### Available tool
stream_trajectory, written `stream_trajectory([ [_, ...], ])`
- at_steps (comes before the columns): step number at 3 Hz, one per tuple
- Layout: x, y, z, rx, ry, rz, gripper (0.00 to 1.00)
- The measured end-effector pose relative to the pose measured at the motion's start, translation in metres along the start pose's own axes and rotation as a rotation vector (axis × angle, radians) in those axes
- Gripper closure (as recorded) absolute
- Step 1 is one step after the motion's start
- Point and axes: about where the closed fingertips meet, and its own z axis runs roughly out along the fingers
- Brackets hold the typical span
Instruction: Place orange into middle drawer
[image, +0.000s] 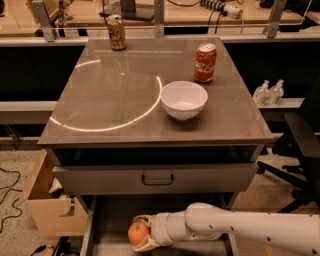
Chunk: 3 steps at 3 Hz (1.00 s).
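The orange (137, 233) is a round fruit held between the pale fingers of my gripper (140, 232), which reaches in from the right on a white arm (235, 229). The gripper is shut on the orange and holds it low inside the open middle drawer (111, 219), over the left part of its grey floor. I cannot tell whether the orange touches the floor. The drawer's pale left rail (88, 224) shows beside it.
A closed grey drawer front with a dark handle (157, 178) sits just above the open drawer. On the cabinet top stand a white bowl (183, 99), a red soda can (204, 62) and a brown can (117, 32). A cardboard box (50, 207) is at left, and a black chair (300, 145) at right.
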Motion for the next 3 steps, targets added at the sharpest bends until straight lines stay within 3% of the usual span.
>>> stream_trajectory([
  [3, 0.062, -0.009, 0.04, 0.039, -0.072, 0.12, 1.0],
])
